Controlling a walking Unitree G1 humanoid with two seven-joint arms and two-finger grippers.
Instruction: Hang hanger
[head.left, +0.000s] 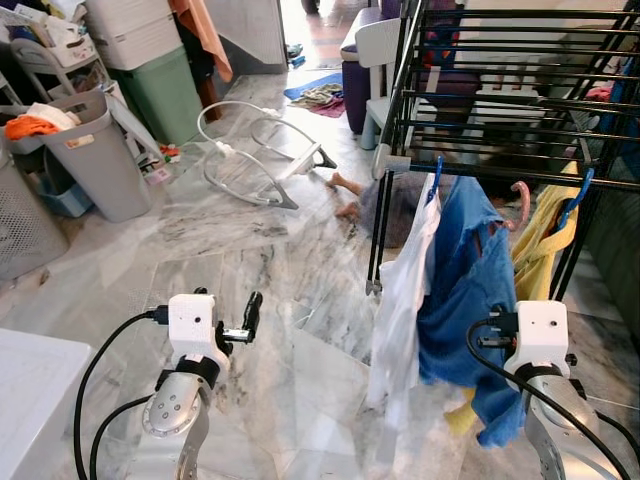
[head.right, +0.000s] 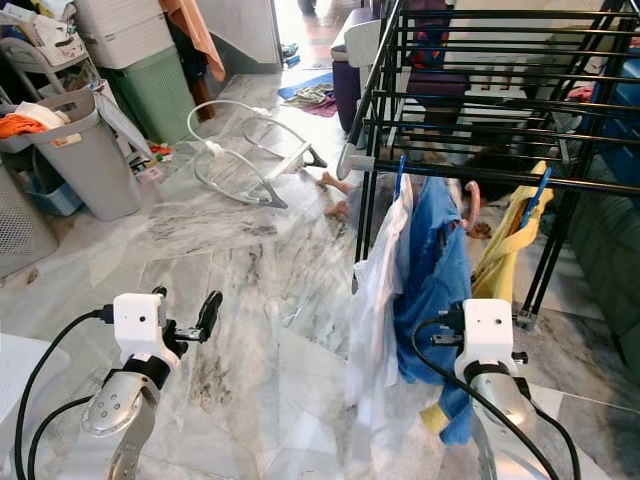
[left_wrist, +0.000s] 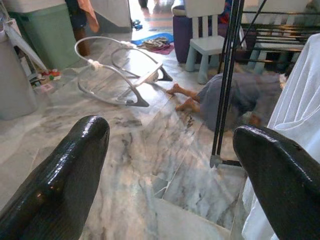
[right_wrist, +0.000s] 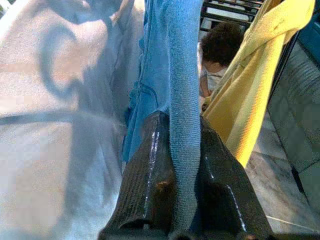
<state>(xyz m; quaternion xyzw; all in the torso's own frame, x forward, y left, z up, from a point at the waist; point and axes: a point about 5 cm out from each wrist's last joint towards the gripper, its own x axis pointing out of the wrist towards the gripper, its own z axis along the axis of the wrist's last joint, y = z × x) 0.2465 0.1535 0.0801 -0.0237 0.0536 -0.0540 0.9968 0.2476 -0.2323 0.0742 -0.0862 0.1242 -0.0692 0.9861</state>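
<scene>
A black drying rack (head.left: 500, 130) stands ahead on the right. From its front bar hang a white garment (head.left: 400, 310) on a blue hanger (head.left: 436, 175), a blue denim garment (head.left: 470, 290), and a yellow garment (head.left: 540, 250) on another blue hanger (head.left: 580, 195). A pink hanger hook (head.left: 521, 200) shows between them. My right gripper (right_wrist: 182, 125) is shut on a fold of the blue denim garment (right_wrist: 182, 75), low on the cloth. My left gripper (head.left: 252, 305) is open and holds nothing, above the marble floor to the left of the rack; its fingers (left_wrist: 75, 160) stand wide apart.
A person (head.left: 390, 200) lies on the floor under the rack, feet to the left. A white wire bouncer frame (head.left: 255, 150) lies on the floor ahead. A grey laundry basket (head.left: 95, 150) and a green bin (head.left: 160, 90) stand at the left. A small chair (head.left: 375, 60) is behind the rack.
</scene>
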